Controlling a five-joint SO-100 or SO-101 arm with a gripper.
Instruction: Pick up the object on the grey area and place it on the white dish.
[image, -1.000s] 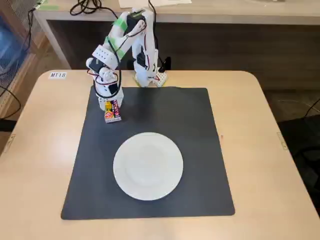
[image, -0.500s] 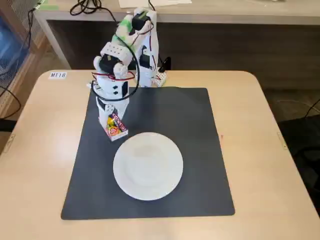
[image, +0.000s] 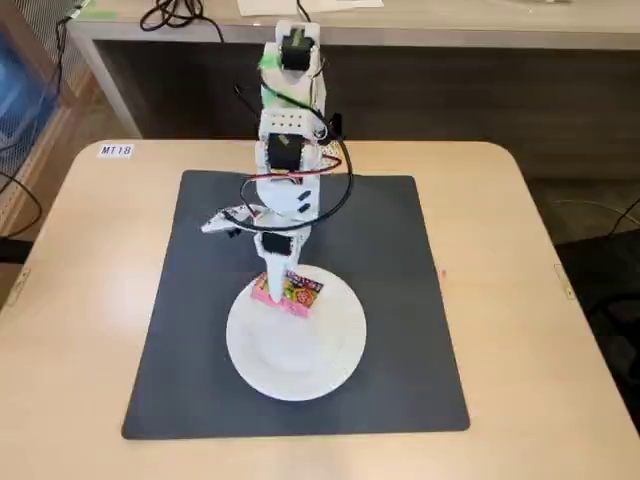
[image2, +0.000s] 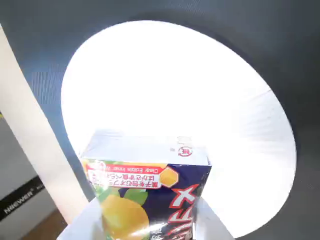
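Note:
The packet (image: 297, 293), printed in yellow, red and pink, sits between my fingers at the far rim of the white dish (image: 300, 355). The dish lies on the front middle of the dark grey mat (image: 390, 300). My gripper (image: 279, 284) reaches down from the white arm and is shut on the packet. In the wrist view the packet (image2: 145, 190) fills the lower middle, gripped at its sides by my gripper (image2: 145, 222), with the dish (image2: 190, 90) under and beyond it and the mat (image2: 280, 40) around the dish. I cannot tell whether the packet touches the dish.
The mat covers the middle of a tan table (image: 540, 330) with a small label (image: 115, 150) at its far left corner. The arm's base and cables (image: 330, 190) stand at the mat's far edge. A desk (image: 450, 30) runs behind the table.

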